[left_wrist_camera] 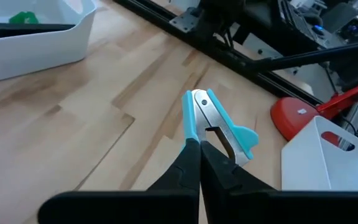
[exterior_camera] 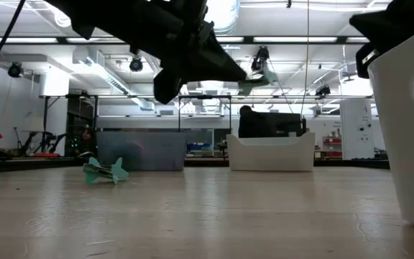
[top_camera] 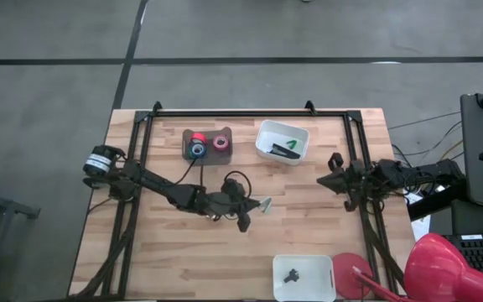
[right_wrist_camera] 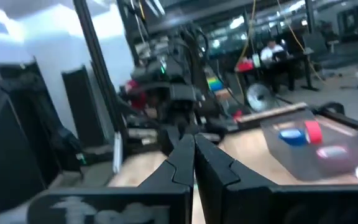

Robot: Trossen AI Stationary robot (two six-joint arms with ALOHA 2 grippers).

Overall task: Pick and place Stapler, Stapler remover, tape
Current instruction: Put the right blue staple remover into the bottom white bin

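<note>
My left gripper [top_camera: 254, 210] is raised over the table's middle, shut on the teal staple remover [left_wrist_camera: 215, 124], which also shows high up in the low view [exterior_camera: 261, 72]. My right gripper [right_wrist_camera: 194, 146] waits shut above the table's right side [top_camera: 332, 178] and touches nothing. Tape rolls sit in a dark tray [top_camera: 206, 144]: red [right_wrist_camera: 314, 130], blue [right_wrist_camera: 291, 137] and pink [right_wrist_camera: 331, 152]; I cannot make out a green one. A black stapler [top_camera: 277, 150] lies in the far white bin [top_camera: 282, 126]. A second teal object [exterior_camera: 106, 170] rests on the table. My left gripper pinches the staple remover between its two fingers at one end of a teal handle [left_wrist_camera: 192, 134]. The fingers lie along it, and its joined end points away from them. It is lifted clear of the table, roughly level.
A near white bin [top_camera: 303, 277] holds a small dark object [top_camera: 292, 274]. A red thing [top_camera: 443, 268] sits at the table's near right corner. Black frame rails [top_camera: 250, 112] run along the table's far, left and right sides. Bare wood shows between the bins.
</note>
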